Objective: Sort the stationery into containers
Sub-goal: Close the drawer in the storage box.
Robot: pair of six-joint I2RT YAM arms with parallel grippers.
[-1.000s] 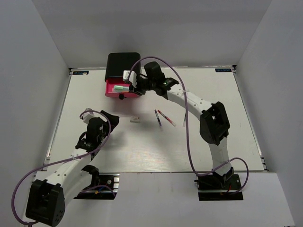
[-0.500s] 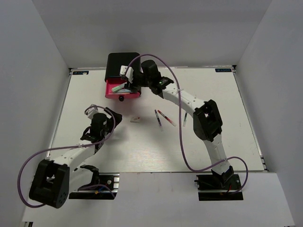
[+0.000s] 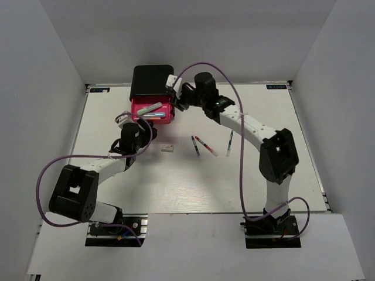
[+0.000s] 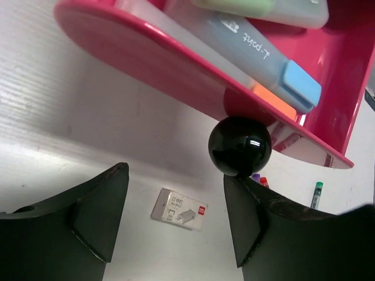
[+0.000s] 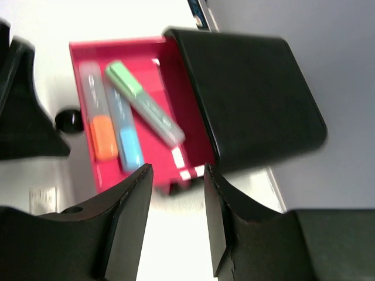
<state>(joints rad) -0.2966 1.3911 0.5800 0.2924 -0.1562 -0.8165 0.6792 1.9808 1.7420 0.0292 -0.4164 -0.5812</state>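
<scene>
I'm looking at the left arm stretching forward and low across the table (image 3: 281,175), its left gripper (image 3: 130,124) sitting right at the front of the pulled-out pink drawer (image 3: 167,115). In the wrist view its jaws are standing well apart with nothing clamped. The black knob (image 4: 239,146) is showing between the fingers (image 4: 99,211), closer to 1 of them, and I cannot tell if it is touching. The right arm is arching over from the right, with the right gripper (image 3: 175,86) hanging above the drawer's rear corner beside the black box (image 3: 151,79); its jaws are parted and empty.

3 markers are lying in the drawer: orange marker (image 5: 99,126), blue marker (image 5: 128,140) and green marker (image 5: 143,102). The white box of staples and 3 pens (image 3: 206,146) are lying on the table, near the drawer.

1 second ago the left gripper was hanging well back from the drawer; now it is up against it. The right gripper was over the drawer then, and is now sitting further back and to the right.
</scene>
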